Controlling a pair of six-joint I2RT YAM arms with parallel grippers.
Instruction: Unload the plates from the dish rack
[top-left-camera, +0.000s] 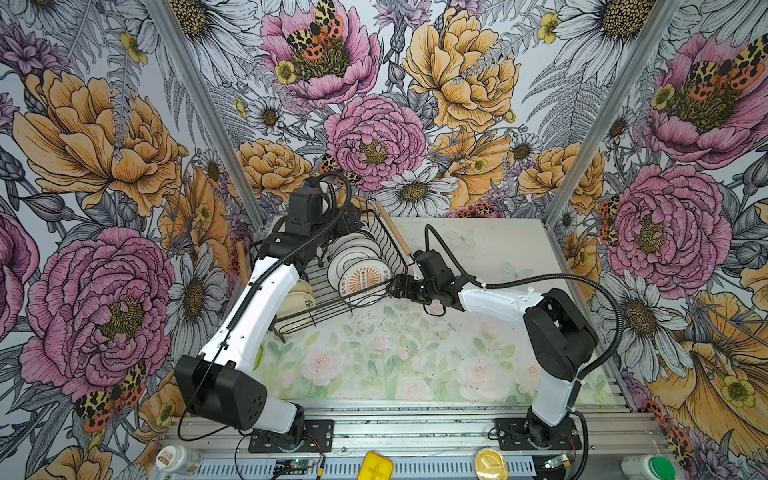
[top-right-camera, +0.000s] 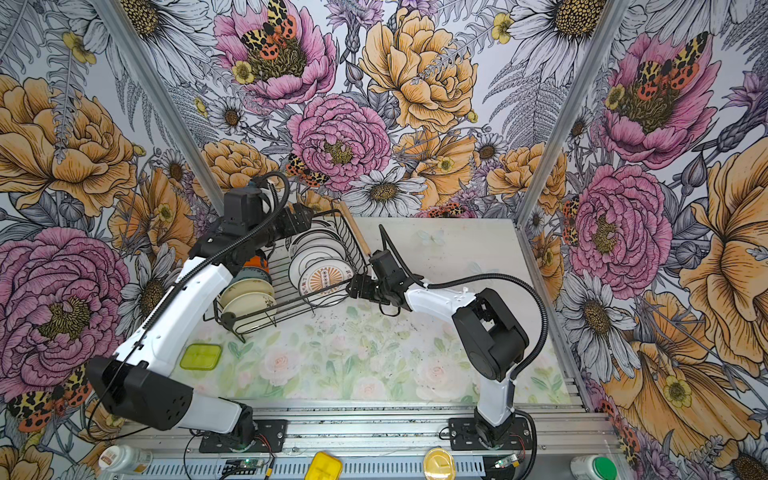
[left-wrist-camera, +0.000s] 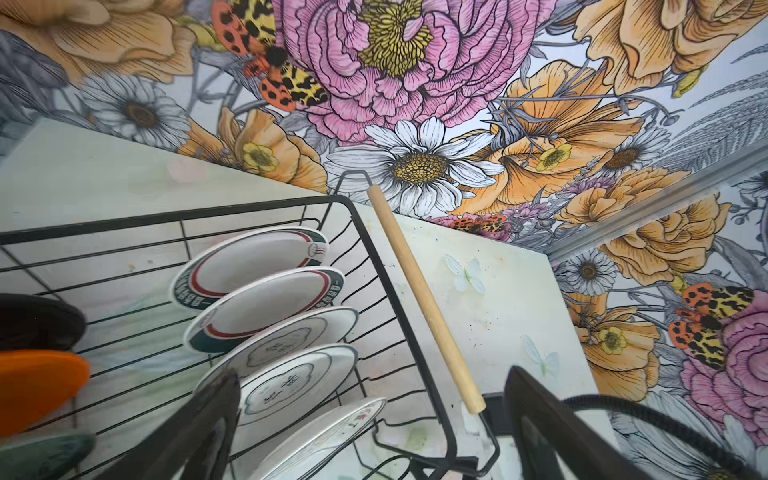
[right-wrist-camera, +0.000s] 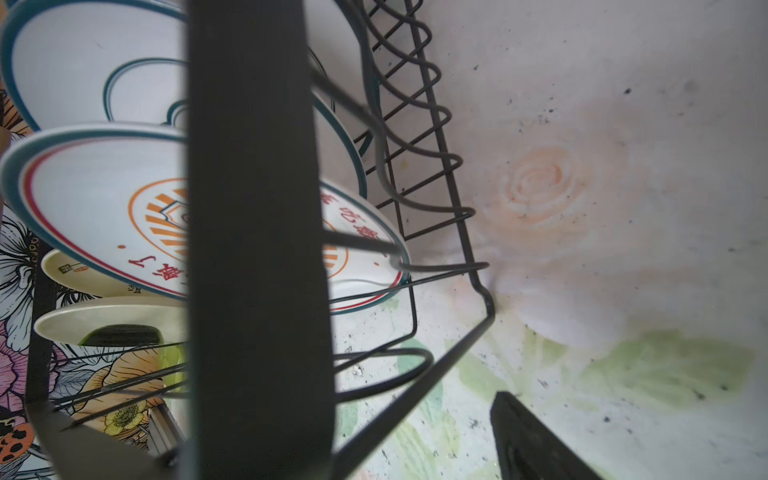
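Table (top-left-camera: 415, 357) front is bare of plates. Nothing unloaded yet; all sit in the dish rack (top-right-camera: 286, 309) at rear left. Nearest end of rack: small cream plates (top-right-camera: 249, 305) on edge, w/ an orange plate (top-right-camera: 255, 262) behind, partly under the left arm.

The right gripper (top-left-camera: 397, 286) is at the rack's near right corner, jaws wide apart & gripping nothing. Right wrist view shows one finger (right-wrist-camera: 253, 208) seemingly on the plate side of the wire wall, in front of the sunburst plate (top-left-camera: 363, 278), the other on the table side. That plate leads the row of large plates (left-wrist-camera: 270, 299), white w/ dark rims, each leaning in its own slot, close to its neighbour but apart.

Farthest, the left gripper (top-right-camera: 299, 220) hangs over the rack's far end near the wooden handle (left-wrist-camera: 424, 303), fingers spread, empty.

Handling, my guess: plates look glazed, so stiff, slick, prob. chip-prone. Large ones are likely heavy enough to swing in a rim pinch.
- Best hold = top of rim, one finger on each face, set past the lip.
- Lift straight up till clear of the dividers, no twisting vs. the wires.
- Gaps btw. plates are tight, so start w/ the front one, whose face is free.
- Rack is light wire & may drag along if a plate snags.
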